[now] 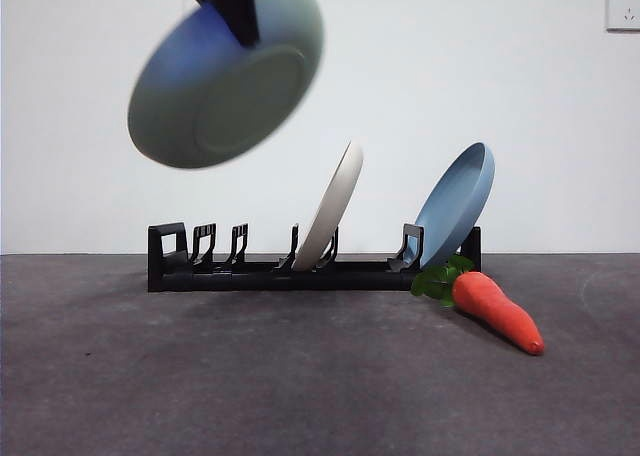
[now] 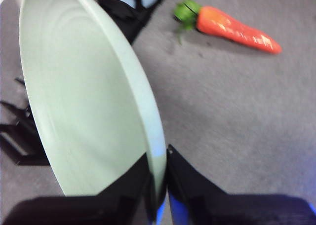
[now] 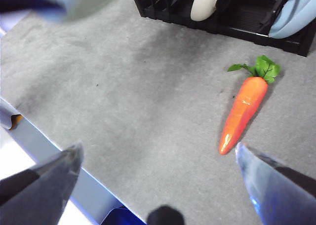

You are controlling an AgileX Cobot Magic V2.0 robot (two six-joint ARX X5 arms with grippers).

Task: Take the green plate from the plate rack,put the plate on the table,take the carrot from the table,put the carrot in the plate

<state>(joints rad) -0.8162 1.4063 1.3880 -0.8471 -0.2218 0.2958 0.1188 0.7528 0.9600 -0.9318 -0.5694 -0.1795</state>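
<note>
High at the left of the front view, the green plate (image 1: 225, 76) hangs tilted and motion-blurred, clear of the plate rack (image 1: 310, 266), with a dark arm cutting across its upper rim. That view hides the grip; the left wrist view shows it, the left end effector (image 2: 159, 173) clenched on the green plate's rim, one jaw on each face. The rack's left slots stand vacant. Further right it holds a cream plate (image 1: 333, 204), leaning, then a blue plate (image 1: 455, 204) at its right end. The carrot (image 1: 495, 309) lies on the table (image 1: 300, 376) just beside that end, leaves toward the rack. Only the right wrist view shows the right end effector (image 3: 158, 163), released with jaws wide apart above the table, well apart from the carrot. There the blue plate is cut off at the frame's edge.
</note>
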